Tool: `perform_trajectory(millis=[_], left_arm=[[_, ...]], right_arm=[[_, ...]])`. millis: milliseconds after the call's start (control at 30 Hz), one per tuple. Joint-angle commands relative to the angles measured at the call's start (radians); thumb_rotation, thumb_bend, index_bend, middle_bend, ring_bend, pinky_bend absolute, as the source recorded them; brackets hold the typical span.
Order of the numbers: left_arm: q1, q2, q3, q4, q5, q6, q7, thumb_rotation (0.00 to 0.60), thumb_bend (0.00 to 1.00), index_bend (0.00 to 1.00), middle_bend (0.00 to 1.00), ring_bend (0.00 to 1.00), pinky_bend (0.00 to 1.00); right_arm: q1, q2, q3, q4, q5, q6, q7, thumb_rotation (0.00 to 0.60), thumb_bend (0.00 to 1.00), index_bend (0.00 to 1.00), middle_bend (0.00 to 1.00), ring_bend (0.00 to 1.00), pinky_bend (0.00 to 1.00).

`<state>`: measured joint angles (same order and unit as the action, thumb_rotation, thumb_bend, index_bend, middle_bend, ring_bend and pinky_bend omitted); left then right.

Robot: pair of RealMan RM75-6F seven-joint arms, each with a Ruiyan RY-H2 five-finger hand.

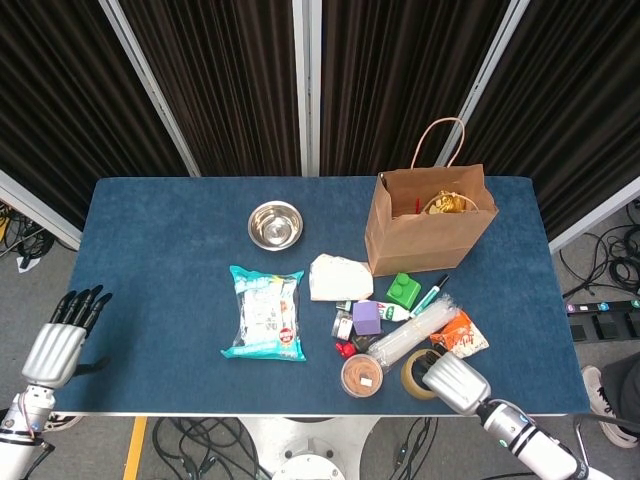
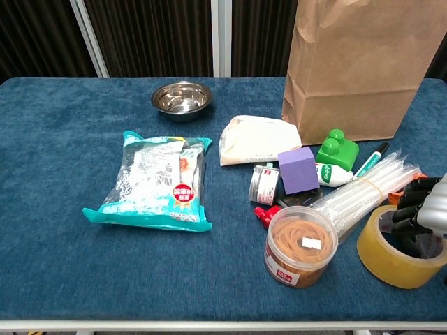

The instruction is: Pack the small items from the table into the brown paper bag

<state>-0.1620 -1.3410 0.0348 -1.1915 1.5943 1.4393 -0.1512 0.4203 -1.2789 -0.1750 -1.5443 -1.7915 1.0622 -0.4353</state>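
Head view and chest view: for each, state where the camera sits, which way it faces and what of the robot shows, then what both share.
Head view: high above the near edge, looking steeply down on the blue table; left hand and right hand show.
Chest view: low at the near edge, facing across the table toward the brown paper bag; only the right hand shows.
Shared: right hand over the yellowish tape roll, bag, round steel bowl.

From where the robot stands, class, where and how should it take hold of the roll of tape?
Grip the tape roll by its ring wall, from above: it lies flat, hole up, so fingers can pinch inside and outside. The right hand already hovers there.
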Motion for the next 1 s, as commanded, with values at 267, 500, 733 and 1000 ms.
perform_trajectory(millis=[267, 500, 733, 1000], left_arm=[[0.002, -0.015, 0.005, 0.031, 0.003, -0.001, -0.022, 0.600, 0.06, 0.10, 0.07, 0.00, 0.05], [0.003, -0.019, 0.008, 0.039, 0.007, 0.001, -0.030, 0.600, 0.06, 0.10, 0.07, 0.00, 0.05], [0.004, -0.019, 0.008, 0.038, 0.008, 0.005, -0.033, 0.600, 0.06, 0.10, 0.07, 0.00, 0.05], [-0.003, -0.010, 0.003, 0.024, 0.008, 0.003, -0.029, 0.600, 0.06, 0.10, 0.07, 0.00, 0.05]], right_arm=[[-0.016, -0.040, 0.007, 0.045, -0.027, 0.039, -0.038, 0.600, 0.12, 0.68, 0.56, 0.40, 0.34], [-0.023, -0.051, 0.003, 0.065, -0.046, 0.059, -0.050, 0.600, 0.18, 0.76, 0.62, 0.46, 0.36], [-0.031, -0.049, 0.006, 0.070, -0.057, 0.087, -0.046, 0.600, 0.24, 0.79, 0.65, 0.48, 0.38], [-0.037, 0.025, 0.059, -0.013, -0.105, 0.233, -0.038, 0.600, 0.24, 0.79, 0.65, 0.48, 0.38]])
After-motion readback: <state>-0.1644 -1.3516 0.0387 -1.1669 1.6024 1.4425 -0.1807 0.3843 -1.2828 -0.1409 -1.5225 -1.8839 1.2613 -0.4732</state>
